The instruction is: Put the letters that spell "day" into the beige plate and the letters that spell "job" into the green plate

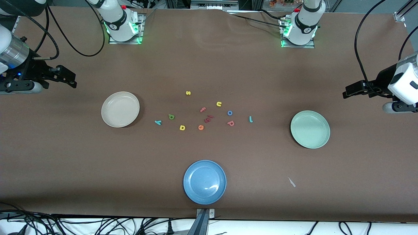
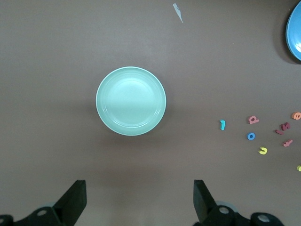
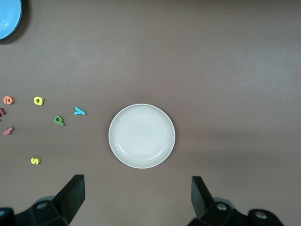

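1. Working over a brown table. I read the clock on the front view, with the dial centred on the scatter of letters.
2. My left gripper hangs over bare table at the left arm's end, jaws wide apart, nothing in them. Its wrist camera looks down on the green plate.
3. My right gripper hangs over bare table at the right arm's end, jaws equally wide, also holding nothing.
4. Plates: the beige plate is at 9 o'clock, the green plate at 3 o'clock and a blue plate at 6 o'clock. No letter lies in any of them.
5. "Day" letters are on the 9 o'clock side: teal y is closest to the beige plate, then green d, then yellow a.
6. "Job" letters are on the 3 o'clock side: teal j is closest to the green plate, with blue o and pinkish-red b near each other.
7. Strays: yellow s is at 12 o'clock, with yellow u, pink f and orange e mid-cluster.
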Available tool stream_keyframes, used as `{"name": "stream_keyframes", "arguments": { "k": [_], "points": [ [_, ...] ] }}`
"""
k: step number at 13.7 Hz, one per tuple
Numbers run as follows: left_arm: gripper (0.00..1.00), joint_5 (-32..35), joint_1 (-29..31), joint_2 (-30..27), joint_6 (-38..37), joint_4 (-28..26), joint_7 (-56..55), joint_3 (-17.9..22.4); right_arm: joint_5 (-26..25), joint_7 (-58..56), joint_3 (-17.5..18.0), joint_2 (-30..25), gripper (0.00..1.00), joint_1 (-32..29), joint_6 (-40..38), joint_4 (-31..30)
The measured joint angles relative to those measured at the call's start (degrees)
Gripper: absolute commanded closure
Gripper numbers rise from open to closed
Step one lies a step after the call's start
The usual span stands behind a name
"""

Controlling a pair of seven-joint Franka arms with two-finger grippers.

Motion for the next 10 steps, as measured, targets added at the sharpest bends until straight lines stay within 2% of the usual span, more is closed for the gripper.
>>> {"name": "stream_keyframes", "arguments": {
  "k": [10],
  "points": [
    [0.0,0.0,-0.15,0.77,0.0,0.04,-1.51,-0.12,0.0,0.0,0.0,0.01,0.0,0.0,0.0,0.0]
  ]
}}
